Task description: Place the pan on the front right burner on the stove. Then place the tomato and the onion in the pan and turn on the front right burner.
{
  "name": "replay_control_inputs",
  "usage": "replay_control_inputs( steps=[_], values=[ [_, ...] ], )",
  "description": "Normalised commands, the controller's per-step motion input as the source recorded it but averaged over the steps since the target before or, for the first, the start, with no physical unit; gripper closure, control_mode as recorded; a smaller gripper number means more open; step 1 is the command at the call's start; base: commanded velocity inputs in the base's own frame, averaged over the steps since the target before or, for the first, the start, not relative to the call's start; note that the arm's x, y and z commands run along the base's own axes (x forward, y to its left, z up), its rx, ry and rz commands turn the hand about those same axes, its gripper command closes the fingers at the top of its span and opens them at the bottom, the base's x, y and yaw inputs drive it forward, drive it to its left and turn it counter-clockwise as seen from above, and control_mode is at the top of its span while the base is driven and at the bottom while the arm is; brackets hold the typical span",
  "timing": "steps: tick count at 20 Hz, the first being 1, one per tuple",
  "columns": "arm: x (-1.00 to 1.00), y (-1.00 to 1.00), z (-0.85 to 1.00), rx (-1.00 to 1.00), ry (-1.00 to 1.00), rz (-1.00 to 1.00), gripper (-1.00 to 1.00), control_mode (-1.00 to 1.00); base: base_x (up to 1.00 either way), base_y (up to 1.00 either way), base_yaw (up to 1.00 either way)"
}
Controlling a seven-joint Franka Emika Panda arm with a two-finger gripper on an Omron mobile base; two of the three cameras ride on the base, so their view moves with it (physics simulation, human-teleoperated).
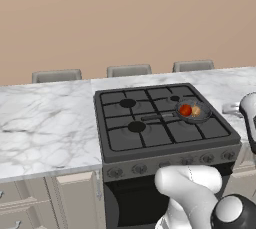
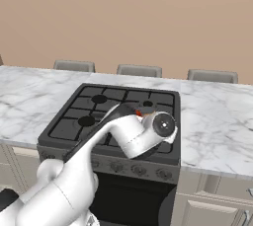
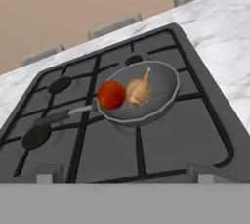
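Mostly hidden behind the white arm in the right base view, the pan [image 3: 139, 91] sits on the stove [image 1: 165, 123], its handle pointing left. Inside it the tomato [image 3: 112, 95] and onion [image 3: 139, 91] lie touching, tomato nearer the handle. The pincer stands spread wide, holding nothing, above the stove's front.
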Motion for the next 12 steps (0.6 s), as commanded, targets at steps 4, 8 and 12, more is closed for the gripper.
replay_control_inputs(
  steps=[4, 8, 12],
  values=[
    [-0.50, -0.30, 0.00, 0.01, -0.18, 0.23, -1.00, -1.00, 0.00, 0.00, 0.00],
    [-0.51, -0.03, -0.10, -0.04, -0.22, 0.10, -1.00, -1.00, 0.00, 0.00, 0.00],
    [-0.49, 0.00, -0.14, -0.12, -0.31, 0.04, -1.00, -1.00, 0.00, 0.00, 0.00]
  ],
)
